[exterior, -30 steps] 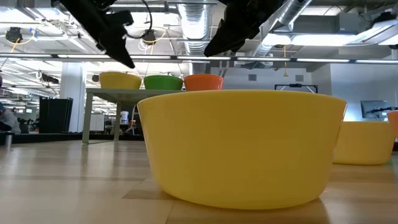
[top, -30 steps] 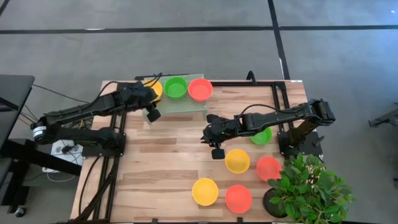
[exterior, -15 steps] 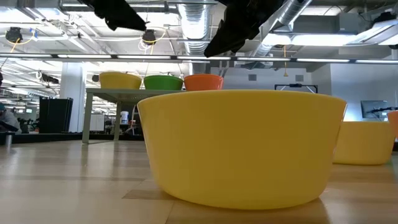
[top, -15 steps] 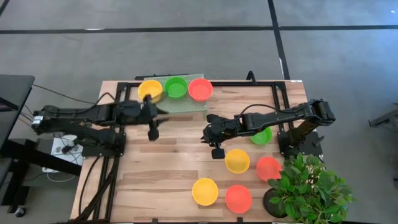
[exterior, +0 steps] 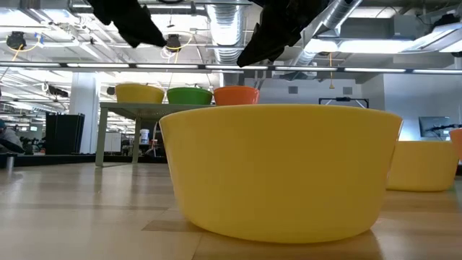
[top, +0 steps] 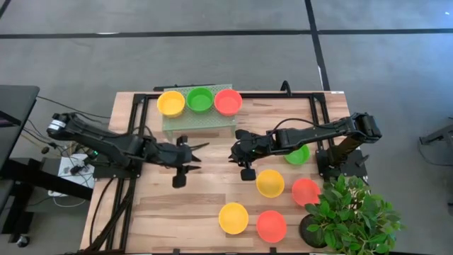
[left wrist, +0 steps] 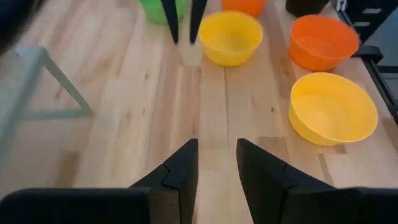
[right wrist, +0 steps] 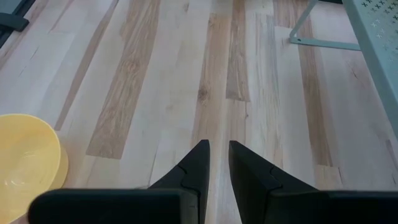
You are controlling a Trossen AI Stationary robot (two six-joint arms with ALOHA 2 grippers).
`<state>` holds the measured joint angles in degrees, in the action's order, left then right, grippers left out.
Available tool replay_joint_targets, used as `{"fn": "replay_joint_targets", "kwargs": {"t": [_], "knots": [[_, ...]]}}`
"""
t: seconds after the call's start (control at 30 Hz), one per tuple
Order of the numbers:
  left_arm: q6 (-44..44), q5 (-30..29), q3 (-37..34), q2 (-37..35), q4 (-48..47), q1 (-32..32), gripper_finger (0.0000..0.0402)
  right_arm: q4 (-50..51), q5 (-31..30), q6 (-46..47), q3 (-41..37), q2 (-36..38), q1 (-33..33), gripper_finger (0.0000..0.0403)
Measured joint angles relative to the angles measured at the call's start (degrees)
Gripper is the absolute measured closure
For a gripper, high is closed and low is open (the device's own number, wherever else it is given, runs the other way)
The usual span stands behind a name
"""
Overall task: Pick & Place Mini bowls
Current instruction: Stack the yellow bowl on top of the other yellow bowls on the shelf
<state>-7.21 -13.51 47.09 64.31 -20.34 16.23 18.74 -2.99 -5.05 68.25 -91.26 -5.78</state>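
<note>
Over mid-bench (top: 191, 198), the left pincer (top: 202, 147) hangs empty, fingers a narrow gap apart, facing the loose mini bowls (top: 270, 183) ahead. It should widen before descending on a rim. The right pincer (top: 233, 150) waits nearby, nearly closed, empty.
</note>
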Motion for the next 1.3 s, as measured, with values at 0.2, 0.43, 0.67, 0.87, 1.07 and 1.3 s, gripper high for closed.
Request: {"fn": "replay_joint_targets", "kwargs": {"t": [0.2,0.43,0.67,0.87,1.07,1.3], "knots": [[-5.6,-0.1,0.0,4.7,0.8,0.1,0.029,0.2,0.0,0.1,0.0,0.0,0.0,0.0347],[-5.4,-0.1,0.0,7.0,1.2,0.3,0.029,2.4,5.2,0.2,-0.2,0.0,-2.0,0.0347],[-5.3,-0.1,0.0,5.3,1.7,0.3,0.029,1.6,12.1,7.1,-4.6,0.0,-6.6,0.0347],[-5.3,-0.2,0.0,4.3,2.2,0.3,0.029,-3.5,10.5,21.1,-8.5,-0.1,-9.3,0.0347],[-5.3,-0.2,0.0,4.3,2.6,0.2,0.029,-5.4,12.7,29.9,-7.4,-6.6,-9.5,0.0347],[-5.3,-0.2,0.0,4.3,4.4,0.2,0.029,-4.4,23.9,30.7,-1.2,-14.9,-10.0,0.0347]]}}
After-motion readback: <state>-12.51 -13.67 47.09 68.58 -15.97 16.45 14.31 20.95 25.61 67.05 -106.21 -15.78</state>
